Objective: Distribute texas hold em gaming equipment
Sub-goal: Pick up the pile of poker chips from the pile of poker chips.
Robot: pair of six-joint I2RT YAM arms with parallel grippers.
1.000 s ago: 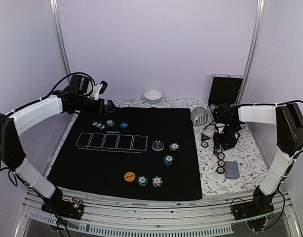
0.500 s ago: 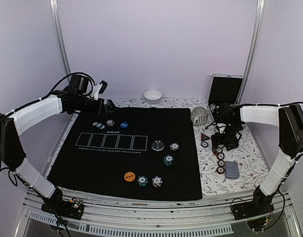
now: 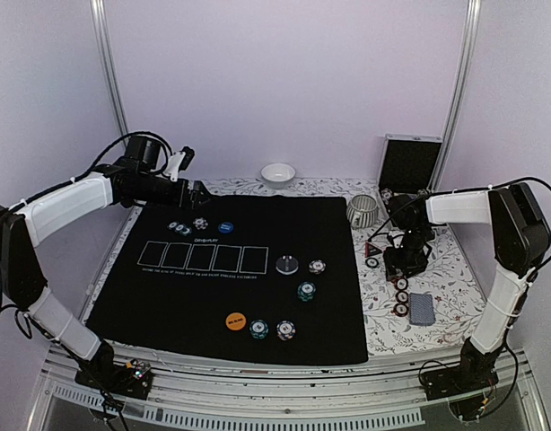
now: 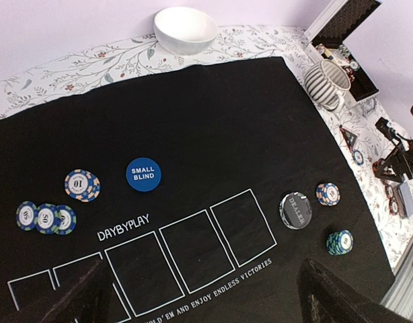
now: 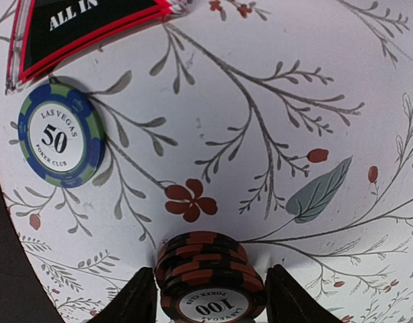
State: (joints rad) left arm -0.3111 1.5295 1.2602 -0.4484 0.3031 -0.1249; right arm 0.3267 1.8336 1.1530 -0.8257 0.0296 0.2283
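Closing on the stack of 100 chips [image 5: 208,269] on the floral cloth [image 5: 314,101], right of the black mat [image 3: 213,296], the right gripper [image 5: 210,297] has its jaws partway closed, not yet against the rims. These hard, slick, loose discs would probably shear apart, so the hold belongs low on the stack. The left gripper [image 3: 196,192] gapes empty, far left.

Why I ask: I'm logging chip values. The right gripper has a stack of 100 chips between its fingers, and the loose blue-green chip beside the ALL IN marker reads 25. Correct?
Not quite: in the right wrist view the blue-green chip beside the ALL IN marker reads 50, not 25. The stack of 100 chips does sit between the fingers of the right gripper.
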